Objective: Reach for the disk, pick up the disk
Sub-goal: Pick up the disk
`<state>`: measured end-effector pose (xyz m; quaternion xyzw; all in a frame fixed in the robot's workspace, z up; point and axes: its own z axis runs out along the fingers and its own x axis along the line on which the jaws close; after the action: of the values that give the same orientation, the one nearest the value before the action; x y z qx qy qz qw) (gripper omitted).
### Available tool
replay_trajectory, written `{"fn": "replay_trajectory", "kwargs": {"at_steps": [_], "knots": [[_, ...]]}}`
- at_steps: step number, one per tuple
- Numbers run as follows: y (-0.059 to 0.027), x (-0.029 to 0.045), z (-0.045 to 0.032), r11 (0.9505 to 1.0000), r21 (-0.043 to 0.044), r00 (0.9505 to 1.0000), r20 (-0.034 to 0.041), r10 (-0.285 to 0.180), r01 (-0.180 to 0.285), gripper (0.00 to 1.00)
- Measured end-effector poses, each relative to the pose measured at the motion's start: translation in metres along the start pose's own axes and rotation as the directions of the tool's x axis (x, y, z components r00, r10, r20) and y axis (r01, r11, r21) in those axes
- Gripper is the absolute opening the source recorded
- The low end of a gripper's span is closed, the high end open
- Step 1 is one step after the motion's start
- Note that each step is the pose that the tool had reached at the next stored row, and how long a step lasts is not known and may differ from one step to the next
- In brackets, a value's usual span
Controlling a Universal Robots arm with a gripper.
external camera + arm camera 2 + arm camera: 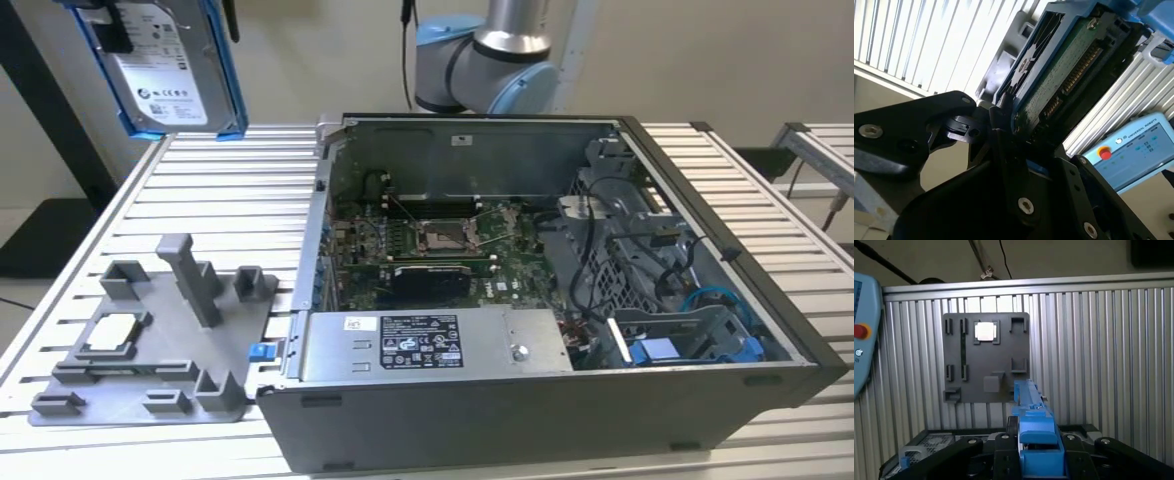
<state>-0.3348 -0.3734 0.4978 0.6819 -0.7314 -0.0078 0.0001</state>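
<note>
Two fingers of the gripper (pixel 1039 442) clamp the disk (pixel 171 75) aloft; it looks stiff, weighty, shock-fragile, best held by its blue rails (pixel 231 80)

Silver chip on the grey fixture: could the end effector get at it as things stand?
Probably not yet. The chip lies uncovered on the fixture, but the end effector is shut on the disk, held up above the table.

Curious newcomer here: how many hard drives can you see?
1: the disk, held in the gripper above the table at the exterior view's left. Others may hide inside the computer case.
</note>
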Motion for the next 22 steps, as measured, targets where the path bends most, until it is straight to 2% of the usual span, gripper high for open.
{"fn": "replay_trajectory", "kwargs": {"at_steps": [8,22], "knots": [[-0.0235,-0.0017,-0.0003,1.0,-0.0002,1.0,0.0,0.0,0.0,0.0],[-0.0694,-0.0049,-0.0008,1.0,-0.0002,1.0,0.0,0.0,0.0,0.0]]}}
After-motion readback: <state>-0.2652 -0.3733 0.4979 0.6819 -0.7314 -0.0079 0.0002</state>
